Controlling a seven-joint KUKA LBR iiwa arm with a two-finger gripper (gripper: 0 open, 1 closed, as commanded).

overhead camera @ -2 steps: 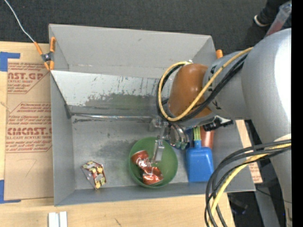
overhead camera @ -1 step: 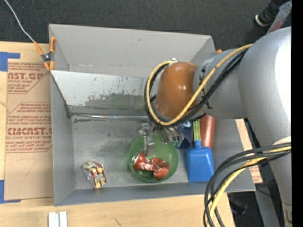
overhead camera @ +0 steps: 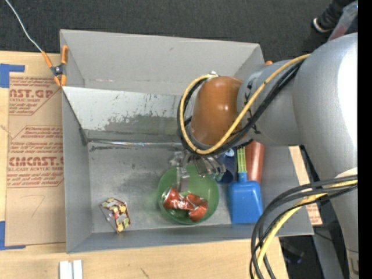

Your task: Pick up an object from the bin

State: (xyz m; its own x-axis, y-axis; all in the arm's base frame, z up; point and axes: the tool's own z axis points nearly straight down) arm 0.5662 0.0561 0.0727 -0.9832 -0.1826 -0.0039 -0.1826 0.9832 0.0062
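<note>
gripper [overhead camera: 187, 176]: lower middle of frame, right over the green bowl [overhead camera: 213, 197], whose rim's probably the easiest grab
grip: can't tell, apart or together

Silver-grey arm [overhead camera: 325, 97], glossy orange wrist cover [overhead camera: 216, 109], looped yellow-and-black cables [overhead camera: 185, 106], metal end effector [overhead camera: 192, 172].

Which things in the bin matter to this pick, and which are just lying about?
In play: gripper; round green see-through bowl holding red pieces, right under it.
Lying about: blue plastic container; orange-red cylinder; small multicoloured cube, apart, at the view's lower left.
</note>
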